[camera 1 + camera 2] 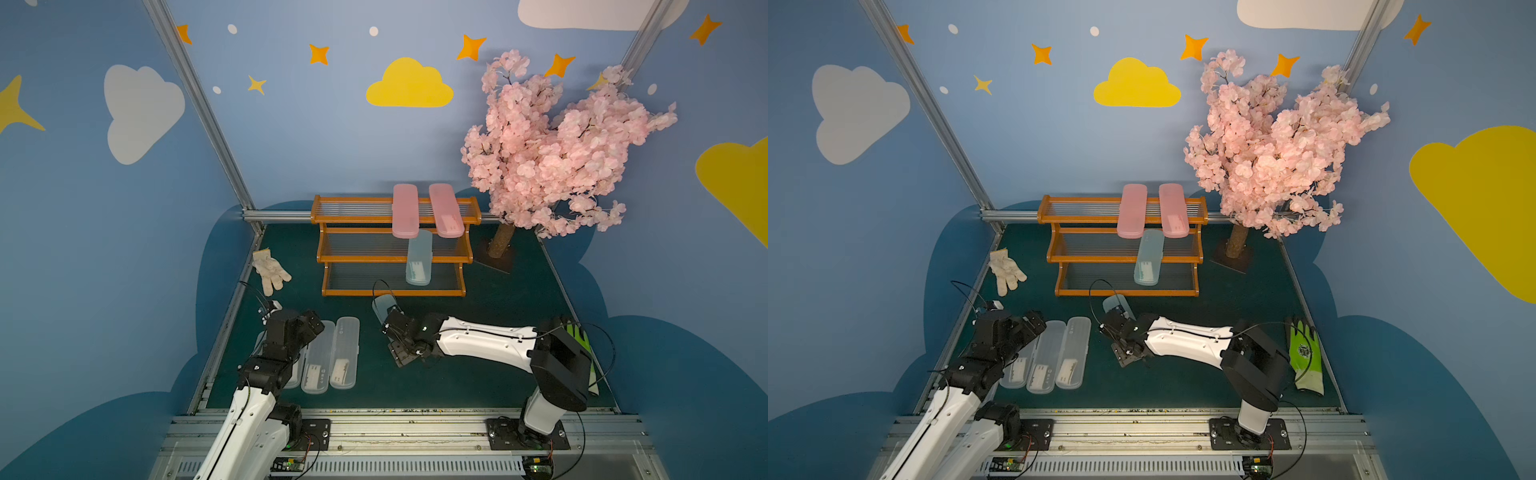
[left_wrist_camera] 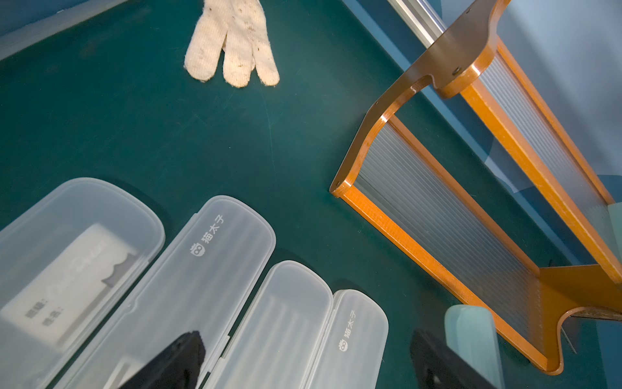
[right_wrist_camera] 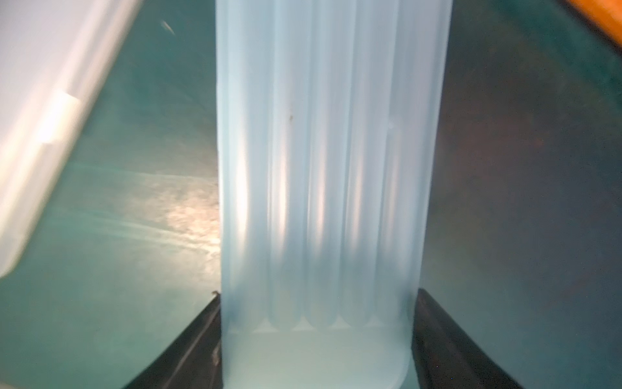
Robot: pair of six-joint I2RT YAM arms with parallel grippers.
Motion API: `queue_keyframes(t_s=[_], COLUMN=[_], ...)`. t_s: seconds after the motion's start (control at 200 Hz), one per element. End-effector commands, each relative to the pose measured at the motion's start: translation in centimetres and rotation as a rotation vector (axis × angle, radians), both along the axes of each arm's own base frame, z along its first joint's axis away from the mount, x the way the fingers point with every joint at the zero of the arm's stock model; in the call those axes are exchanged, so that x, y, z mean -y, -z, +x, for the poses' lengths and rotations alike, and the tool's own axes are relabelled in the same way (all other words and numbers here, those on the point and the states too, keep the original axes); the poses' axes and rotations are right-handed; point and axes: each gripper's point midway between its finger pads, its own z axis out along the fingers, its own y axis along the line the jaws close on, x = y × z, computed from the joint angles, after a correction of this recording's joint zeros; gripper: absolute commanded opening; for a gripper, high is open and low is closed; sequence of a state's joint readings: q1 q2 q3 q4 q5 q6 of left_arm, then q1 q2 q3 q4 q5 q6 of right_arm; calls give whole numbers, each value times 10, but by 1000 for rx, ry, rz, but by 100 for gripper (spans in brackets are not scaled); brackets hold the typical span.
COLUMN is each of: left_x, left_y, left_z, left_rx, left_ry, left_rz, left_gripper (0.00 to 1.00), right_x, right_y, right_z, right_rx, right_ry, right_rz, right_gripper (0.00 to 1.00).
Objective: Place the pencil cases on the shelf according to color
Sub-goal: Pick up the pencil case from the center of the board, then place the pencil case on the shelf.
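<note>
Pinching one end of a blue case, right gripper holds it near the shelf, likely bound beside the second blue case; pink cases share the far top tier; left gripper spread above clear cases, near left.

**Words on the clear pencil cases**

In the left wrist view, one clear pencil case has the white letters 猫太子 near its round end, beside a little animal-face sign; another clear case has the same letters and sign; a third clear case holds a white label with dark writing too blurry to read; in the top right view, the green glove has a dark mark too small to read.
</note>
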State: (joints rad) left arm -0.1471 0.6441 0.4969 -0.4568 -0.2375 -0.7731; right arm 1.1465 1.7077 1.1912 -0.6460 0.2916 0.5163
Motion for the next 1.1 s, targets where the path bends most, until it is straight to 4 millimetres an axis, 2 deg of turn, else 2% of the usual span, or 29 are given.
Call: queue_keyframes(t_s=[0.0,0.255,0.511,0.846,1.096], left_x=[-2,-2,-1,3,5], left_y=[-20,-48,-71,-92,-93], left_z=[6,19,35,63,75], left_rx=[37,87,122,117,97], left_ry=[5,19,34,77,117], left_rz=[33,62,91,156,166], left_gripper=[100,100,100,100,100], right_x=[-10,-22,-48,-84,-103], right_y=[-37,-77,-114,-130,-129], right_z=[1,10,49,107,142], right_rx=[42,92,183,194,210], right_ry=[8,31,102,193,244], right_rz=[68,95,165,196,208], right_gripper=[45,44,45,44,42])
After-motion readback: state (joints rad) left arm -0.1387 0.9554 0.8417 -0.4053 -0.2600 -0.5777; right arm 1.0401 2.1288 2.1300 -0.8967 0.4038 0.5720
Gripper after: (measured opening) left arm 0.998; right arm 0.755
